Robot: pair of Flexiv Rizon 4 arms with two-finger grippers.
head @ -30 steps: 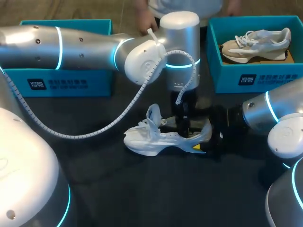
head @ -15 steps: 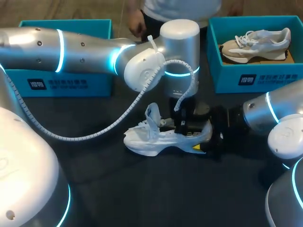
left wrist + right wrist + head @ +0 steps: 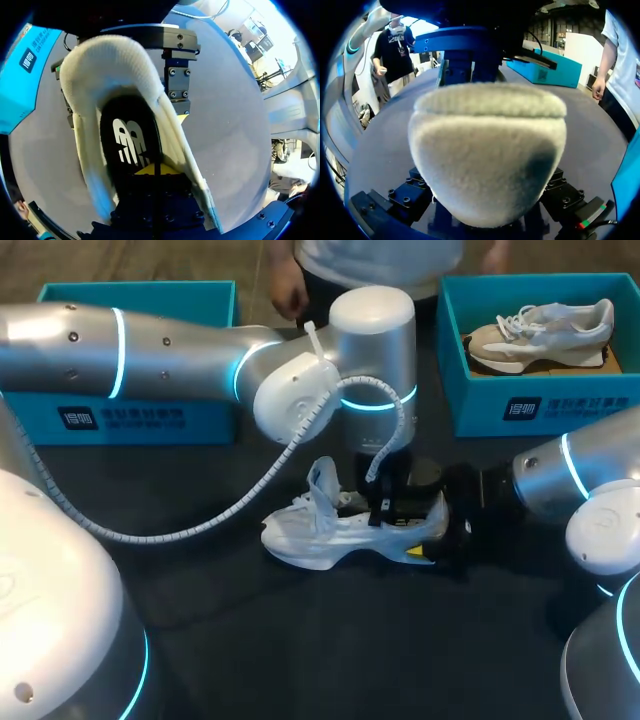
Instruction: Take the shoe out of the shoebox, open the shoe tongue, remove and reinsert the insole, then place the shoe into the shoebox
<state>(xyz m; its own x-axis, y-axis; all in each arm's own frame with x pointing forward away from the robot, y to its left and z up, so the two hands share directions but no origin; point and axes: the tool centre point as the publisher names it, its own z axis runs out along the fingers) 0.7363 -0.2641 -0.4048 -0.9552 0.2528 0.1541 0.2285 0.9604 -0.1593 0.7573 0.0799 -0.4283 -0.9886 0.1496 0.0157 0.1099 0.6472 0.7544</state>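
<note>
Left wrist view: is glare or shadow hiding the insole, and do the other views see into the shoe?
Left wrist view: no glare; the dark insole in the white shoe is well lit, shaded only under the left gripper. Head view: the left arm covers the opening, highlights on its shell. Right wrist view: only the heel shows, partly in shadow.

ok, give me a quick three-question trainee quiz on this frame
1. True or false: the white mesh sneaker lies inside a shoebox.
2. What does the far-right teal cardboard shoebox hold? A) a beige-and-white sneaker B) a loose insole C) nothing
3. Which hand grips the white sneaker's heel?
Key: 1 false, it lies on the dark table; 2 A; 3 the right hand, while the left hand is down in its opening.
</note>
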